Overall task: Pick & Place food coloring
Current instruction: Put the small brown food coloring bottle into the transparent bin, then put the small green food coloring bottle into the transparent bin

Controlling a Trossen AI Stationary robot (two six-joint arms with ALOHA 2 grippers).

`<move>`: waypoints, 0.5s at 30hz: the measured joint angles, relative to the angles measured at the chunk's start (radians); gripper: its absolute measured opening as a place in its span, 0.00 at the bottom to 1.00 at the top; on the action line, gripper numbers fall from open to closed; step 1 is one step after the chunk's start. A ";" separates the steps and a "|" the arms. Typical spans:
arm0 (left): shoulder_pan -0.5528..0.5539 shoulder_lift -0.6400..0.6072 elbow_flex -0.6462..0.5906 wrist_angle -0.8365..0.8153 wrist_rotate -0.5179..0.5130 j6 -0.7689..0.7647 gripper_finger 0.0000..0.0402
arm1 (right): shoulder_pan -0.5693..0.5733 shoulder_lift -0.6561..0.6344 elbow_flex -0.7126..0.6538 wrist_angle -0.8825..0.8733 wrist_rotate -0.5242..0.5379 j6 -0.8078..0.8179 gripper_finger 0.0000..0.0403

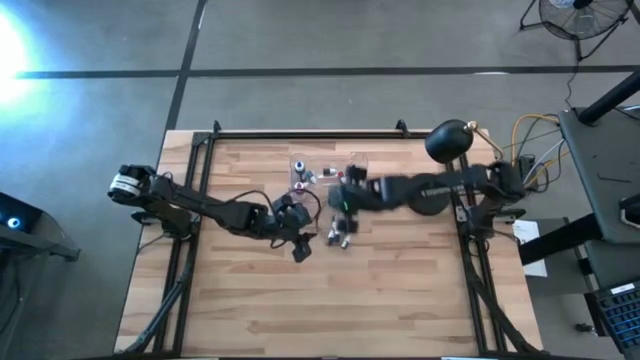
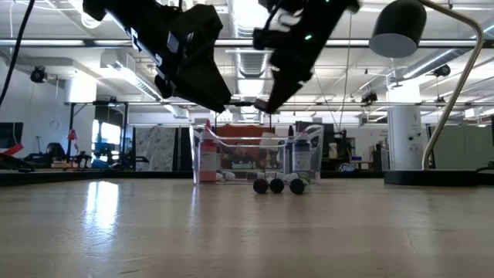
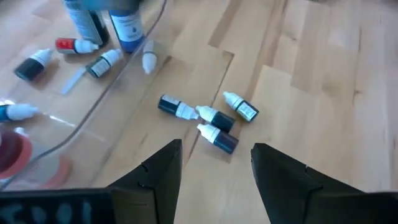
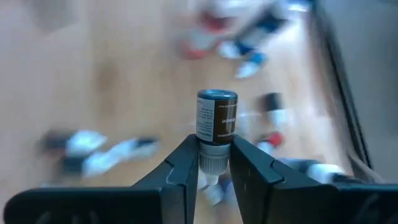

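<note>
We see the right gripper [image 4: 214,163] clamped on a dark dropper bottle [image 4: 216,123]. The left gripper [image 3: 214,163] hangs with jaws partly open, empty, above four loose bottles [image 3: 208,121].

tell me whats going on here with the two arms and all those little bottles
The right gripper is shut on a small dark food coloring bottle, holding it above the table. The left gripper is open and hovers over four loose bottles lying on the wooden table. More bottles lie in the clear plastic box nearby.
</note>
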 joint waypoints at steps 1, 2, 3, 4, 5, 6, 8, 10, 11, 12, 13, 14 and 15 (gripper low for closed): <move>-0.003 -0.001 0.000 -0.002 -0.011 -0.001 0.42 | -0.033 0.015 0.022 0.000 -0.015 0.022 0.18; -0.006 -0.003 0.000 -0.009 -0.024 -0.001 0.42 | -0.066 0.035 0.041 -0.003 -0.034 0.041 0.18; -0.008 -0.006 0.000 -0.018 -0.033 -0.005 0.42 | -0.093 0.058 0.057 -0.011 -0.052 0.054 0.18; -0.008 -0.008 0.000 -0.026 -0.043 -0.009 0.42 | -0.120 0.083 0.075 -0.021 -0.068 0.065 0.18; -0.009 -0.011 0.000 -0.042 -0.051 -0.019 0.42 | -0.139 0.108 0.095 -0.022 -0.086 0.072 0.18; -0.010 -0.014 0.000 -0.057 -0.055 -0.028 0.42 | -0.154 0.131 0.116 -0.027 -0.105 0.077 0.18; -0.010 -0.024 0.000 -0.082 -0.064 -0.040 0.42 | -0.172 0.174 0.164 -0.052 -0.153 0.076 0.19; -0.010 -0.032 0.000 -0.111 -0.070 -0.051 0.42 | -0.177 0.217 0.211 -0.073 -0.171 0.076 0.22; -0.010 -0.033 0.000 -0.119 -0.070 -0.057 0.42 | -0.177 0.237 0.229 -0.094 -0.171 0.071 0.23; -0.010 -0.033 0.000 -0.131 -0.070 -0.061 0.42 | -0.175 0.254 0.246 -0.110 -0.171 0.065 0.25; -0.011 -0.033 -0.001 -0.142 -0.070 -0.063 0.42 | -0.174 0.268 0.261 -0.117 -0.170 0.056 0.26; -0.011 -0.032 -0.001 -0.145 -0.070 -0.065 0.42 | -0.173 0.273 0.270 -0.120 -0.169 0.042 0.28; -0.011 -0.032 -0.001 -0.142 -0.070 -0.066 0.42 | -0.170 0.276 0.276 -0.129 -0.168 0.023 0.30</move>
